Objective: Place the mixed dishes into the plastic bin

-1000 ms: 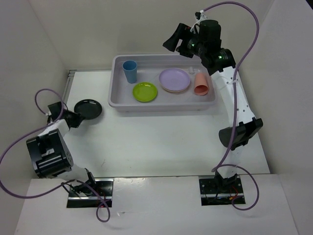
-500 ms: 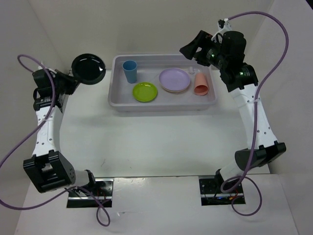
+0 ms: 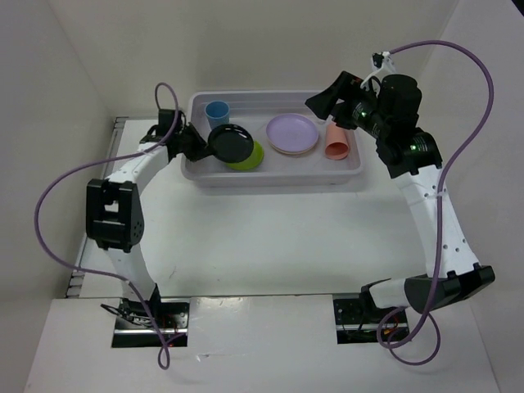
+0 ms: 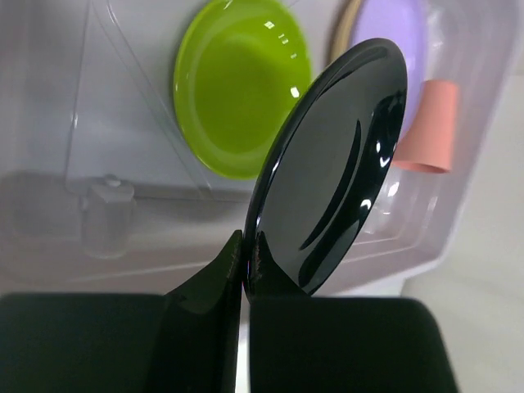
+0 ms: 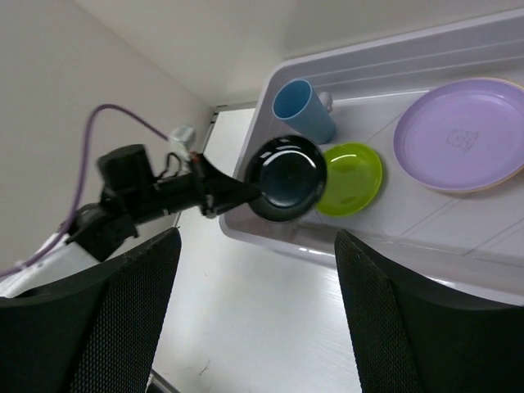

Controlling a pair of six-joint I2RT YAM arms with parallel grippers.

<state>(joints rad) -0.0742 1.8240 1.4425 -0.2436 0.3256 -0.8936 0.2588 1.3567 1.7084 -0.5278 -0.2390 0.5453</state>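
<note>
My left gripper (image 3: 199,146) is shut on the rim of a black plate (image 3: 231,142) and holds it above the left part of the plastic bin (image 3: 274,175), over the lime green plate (image 3: 252,156). In the left wrist view the black plate (image 4: 332,180) stands at a slant between the fingers (image 4: 209,286). The bin holds a blue cup (image 3: 217,113), a lilac plate (image 3: 292,133) on a yellow-orange one, and a salmon-pink cup (image 3: 336,140) lying on its side. My right gripper (image 3: 321,97) is open and empty, raised above the bin's right end.
White walls close in at the left, the back and the right. The bin stands at the far side of the white table (image 3: 262,237). A purple cable (image 3: 74,184) loops from the left arm.
My left gripper has carried the black plate from the far left, right and down, to above the bin's left part. The right arm has shifted slightly right.
</note>
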